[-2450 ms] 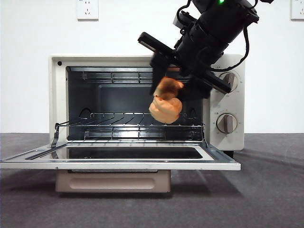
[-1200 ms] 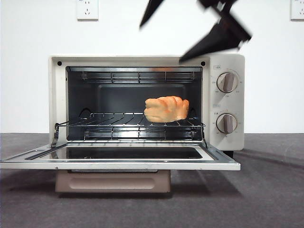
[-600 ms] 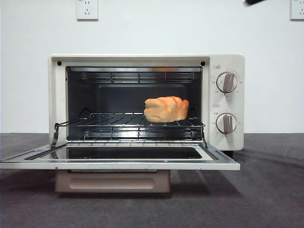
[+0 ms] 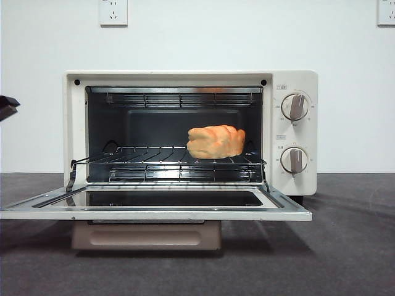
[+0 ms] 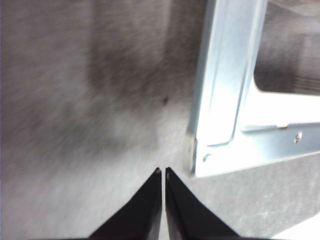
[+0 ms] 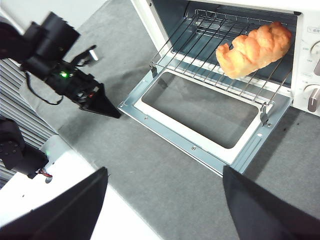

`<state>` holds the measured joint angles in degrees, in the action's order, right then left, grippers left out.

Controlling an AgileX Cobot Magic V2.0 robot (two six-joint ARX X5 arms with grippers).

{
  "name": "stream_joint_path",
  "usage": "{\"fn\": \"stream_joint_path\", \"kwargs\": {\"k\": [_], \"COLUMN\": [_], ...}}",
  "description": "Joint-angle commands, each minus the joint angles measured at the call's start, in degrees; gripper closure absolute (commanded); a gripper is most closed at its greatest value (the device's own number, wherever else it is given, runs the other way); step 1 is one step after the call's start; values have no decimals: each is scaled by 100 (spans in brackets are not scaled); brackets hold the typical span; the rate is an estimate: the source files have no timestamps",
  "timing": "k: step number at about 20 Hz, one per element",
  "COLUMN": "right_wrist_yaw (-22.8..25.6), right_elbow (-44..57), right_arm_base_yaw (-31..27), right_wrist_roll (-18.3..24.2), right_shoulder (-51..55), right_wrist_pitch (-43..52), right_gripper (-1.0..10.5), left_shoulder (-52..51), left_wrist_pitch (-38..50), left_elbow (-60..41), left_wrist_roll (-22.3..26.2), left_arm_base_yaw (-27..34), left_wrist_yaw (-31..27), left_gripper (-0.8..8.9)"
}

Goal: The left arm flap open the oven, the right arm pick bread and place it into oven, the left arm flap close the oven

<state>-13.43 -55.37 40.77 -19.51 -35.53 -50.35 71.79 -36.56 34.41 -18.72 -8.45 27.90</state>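
The cream-white oven [image 4: 296,80] stands with its door [image 4: 154,213] flapped down flat. The golden-orange bread [image 4: 216,142] lies on the wire rack [image 4: 148,161] inside, toward the right; it also shows in the right wrist view [image 6: 255,47]. My left gripper [image 5: 163,172] is shut and empty, its pointed tip just off the near left corner of the open door [image 5: 220,125]. It shows as a black tip at the left edge of the front view [image 4: 7,106] and in the right wrist view [image 6: 102,106]. My right gripper [image 6: 165,200] is open and empty, high above the table in front of the oven.
Two beige knobs [image 4: 295,106] sit on the oven's right panel. Dark grey table [image 4: 345,246] surrounds the oven. A white surface [image 6: 55,185] lies beside the table's edge in the right wrist view. Wall sockets [image 4: 113,11] are behind.
The right gripper let the bread go onto the rack, then rose out of the front view. The left gripper's tip has now come in at the left edge.
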Motion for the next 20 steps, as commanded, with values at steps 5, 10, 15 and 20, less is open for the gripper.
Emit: {"fn": "stream_joint_path", "kwargs": {"k": [5,10,15,20], "right_wrist_yaw": [13,15,17,24], "right_elbow": [-101,-101,-101,-101], "right_arm_base_yaw": [35,33,33,33], "right_wrist_roll": [2,0,-70,-109], "right_shoulder": [-28,-28,-28,-28], "right_wrist_pitch": [35,61,61,63], "right_gripper": [591,591,591,591], "left_shoulder": [173,177,177,175], "left_wrist_pitch": [319,398,424,492], "left_elbow": [0,0,0,2], "left_wrist_roll": [114,114,114,111], "left_arm_base_yaw": [195,330,330,330], "left_wrist_yaw": [61,435,717,1093], "left_gripper": [799,799,799,799]}}
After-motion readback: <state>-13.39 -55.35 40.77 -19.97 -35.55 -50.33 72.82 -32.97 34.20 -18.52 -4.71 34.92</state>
